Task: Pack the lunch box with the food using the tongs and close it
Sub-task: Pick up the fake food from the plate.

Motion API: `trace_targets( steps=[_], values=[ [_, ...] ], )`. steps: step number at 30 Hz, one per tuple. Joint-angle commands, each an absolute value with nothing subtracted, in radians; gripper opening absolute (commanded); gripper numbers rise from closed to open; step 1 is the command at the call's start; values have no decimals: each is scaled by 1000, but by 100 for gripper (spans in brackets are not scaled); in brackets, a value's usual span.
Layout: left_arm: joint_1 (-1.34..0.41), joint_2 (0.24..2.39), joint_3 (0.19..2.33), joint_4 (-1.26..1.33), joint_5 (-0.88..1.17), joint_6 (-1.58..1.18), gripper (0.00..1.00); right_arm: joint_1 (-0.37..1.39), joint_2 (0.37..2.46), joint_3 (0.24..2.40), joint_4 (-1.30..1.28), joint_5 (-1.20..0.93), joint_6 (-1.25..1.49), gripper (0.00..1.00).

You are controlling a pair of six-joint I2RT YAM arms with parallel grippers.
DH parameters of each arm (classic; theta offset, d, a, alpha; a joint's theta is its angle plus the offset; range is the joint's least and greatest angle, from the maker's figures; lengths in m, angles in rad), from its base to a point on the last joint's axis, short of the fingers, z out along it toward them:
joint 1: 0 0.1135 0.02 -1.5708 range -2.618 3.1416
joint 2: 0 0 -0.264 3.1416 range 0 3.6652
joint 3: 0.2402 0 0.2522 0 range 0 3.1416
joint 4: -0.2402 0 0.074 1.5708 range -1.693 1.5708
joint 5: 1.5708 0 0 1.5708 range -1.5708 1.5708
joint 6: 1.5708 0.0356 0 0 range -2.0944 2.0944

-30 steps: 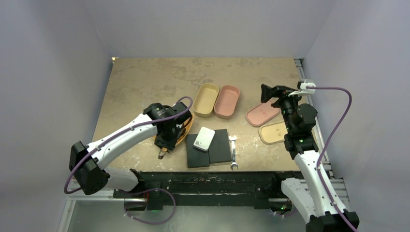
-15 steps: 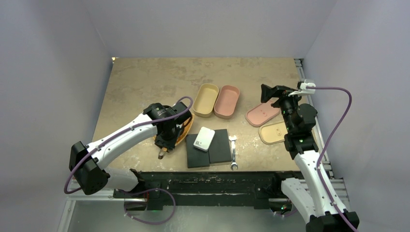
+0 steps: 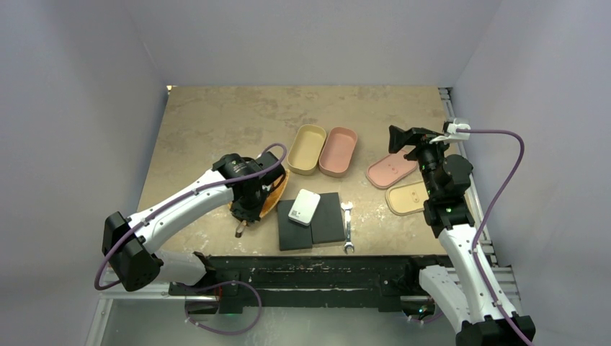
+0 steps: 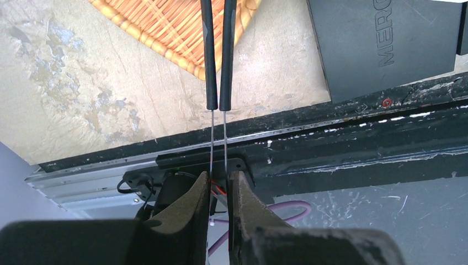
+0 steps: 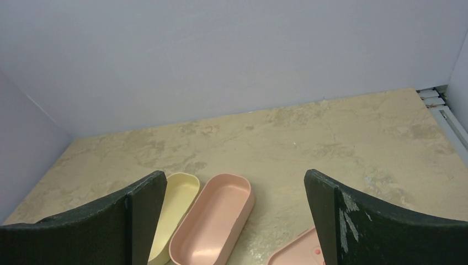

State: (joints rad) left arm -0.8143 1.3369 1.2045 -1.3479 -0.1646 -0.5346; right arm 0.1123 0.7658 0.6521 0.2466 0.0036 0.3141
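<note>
My left gripper (image 4: 219, 179) is shut on the tongs (image 4: 218, 66), squeezing the two thin metal arms near their bare end. The black tips lie side by side over the edge of a woven basket (image 4: 165, 27). In the top view this gripper (image 3: 241, 225) points down beside the basket (image 3: 272, 200), near the table's front edge. The food is hidden under the arm. A yellow lunch box (image 3: 308, 148) and a pink lunch box (image 3: 339, 151) stand open and bare, also seen in the right wrist view as the pink lunch box (image 5: 212, 221). My right gripper (image 5: 234, 185) hangs open above the pink lid (image 3: 391, 170).
A yellow lid (image 3: 408, 197) lies by the right arm. Two black boxes (image 3: 328, 223) with a white device (image 3: 304, 207) on top sit at the front middle. A short silver wrench (image 3: 347, 227) lies to their right. The black rail (image 4: 359, 138) marks the near table edge.
The left gripper's fingers have drawn together onto the tongs' arms, pressing them closer. The left arm has not shifted. The right arm has not moved.
</note>
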Motion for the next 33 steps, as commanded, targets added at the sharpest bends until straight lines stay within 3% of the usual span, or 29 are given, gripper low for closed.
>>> trace_targets(
  steps=[1, 19, 33],
  values=[
    [-819, 1312, 1267, -1365, -192, -539, 0, 115, 763, 657, 268, -15, 308, 99],
    [-819, 1309, 1503, -1436, -199, -562, 0, 115, 760, 654, 273, -3, 310, 99],
    [-816, 1492, 1726, -1367, -226, -474, 0, 115, 759, 648, 286, -12, 317, 99]
  ],
)
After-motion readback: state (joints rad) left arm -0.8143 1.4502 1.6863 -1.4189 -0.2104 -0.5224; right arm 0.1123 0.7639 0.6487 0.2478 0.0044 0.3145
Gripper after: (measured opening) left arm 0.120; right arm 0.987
